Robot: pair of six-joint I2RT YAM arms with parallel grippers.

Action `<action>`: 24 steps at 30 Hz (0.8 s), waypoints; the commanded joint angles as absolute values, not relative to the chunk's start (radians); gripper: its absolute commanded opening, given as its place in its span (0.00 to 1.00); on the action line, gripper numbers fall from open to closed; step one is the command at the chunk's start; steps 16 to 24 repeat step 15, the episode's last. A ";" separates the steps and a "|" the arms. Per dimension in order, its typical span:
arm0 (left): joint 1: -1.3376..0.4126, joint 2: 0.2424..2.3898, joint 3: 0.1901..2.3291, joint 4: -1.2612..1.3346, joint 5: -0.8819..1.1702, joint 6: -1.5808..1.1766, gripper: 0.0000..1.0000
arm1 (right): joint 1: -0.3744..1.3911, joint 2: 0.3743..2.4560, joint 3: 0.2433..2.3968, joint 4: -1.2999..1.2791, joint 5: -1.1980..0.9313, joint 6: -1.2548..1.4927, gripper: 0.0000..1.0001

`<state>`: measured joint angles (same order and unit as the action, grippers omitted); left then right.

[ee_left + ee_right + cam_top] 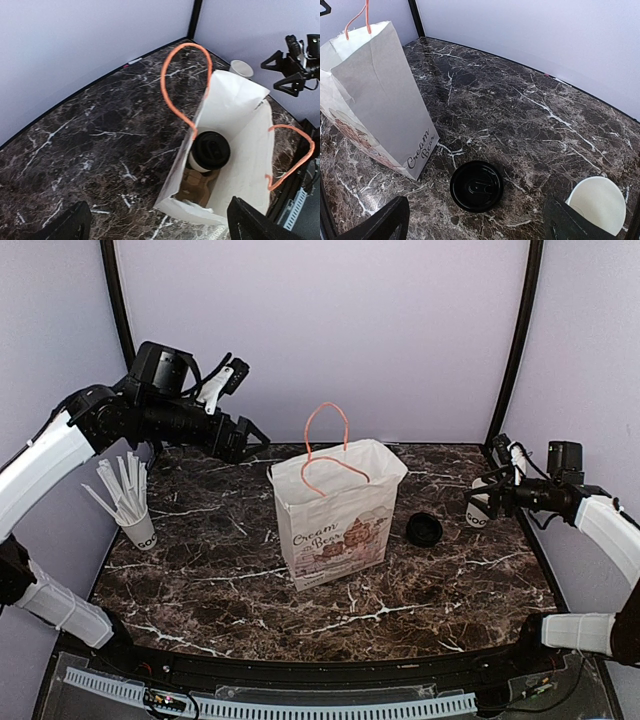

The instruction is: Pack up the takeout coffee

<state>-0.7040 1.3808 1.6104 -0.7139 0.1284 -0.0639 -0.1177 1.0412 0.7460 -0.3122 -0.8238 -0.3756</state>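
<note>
— Where is the takeout coffee (210,150)?

— Inside the paper bag (335,515). The left wrist view looks straight down the open mouth. The white cup with its black lid sits upright, low in the bag, over something brown I cannot make out. The bag itself stands upright mid-bench (200,570), orange handles up.

— So the packing is done?

— The main part looks done to me. Nothing grips the cup. The left pincer (159,204) hangs above the bag with its fingers spread wide and nothing between them.

— And the other side?

— The right pincer (476,202) is spread and empty too, well above the right end of the bench. Below it a loose black lid (476,186) lies flat, near the foot of the bag. An open white cup (597,204) with no lid stands below too but, as far as I can tell, is not held.

— A second coffee?

— I cannot tell, since the pictures don't settle what is inside it. If it belongs to the order, then lidding and bagging it remain. If not, little is left beyond drawing the arms clear. The cup of straws (135,525) stands far left, well apart from all this.
</note>
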 commanded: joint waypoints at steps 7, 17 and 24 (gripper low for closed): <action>-0.618 1.234 1.331 -0.518 -0.248 -0.043 0.99 | -0.115 1.026 0.906 -0.232 -0.662 -0.087 0.99; -0.564 1.116 1.100 -0.235 -0.270 -0.036 0.99 | -0.115 0.998 0.986 -0.202 -0.528 0.014 0.99; -0.564 1.116 1.100 -0.235 -0.270 -0.036 0.99 | -0.115 0.998 0.986 -0.202 -0.528 0.014 0.99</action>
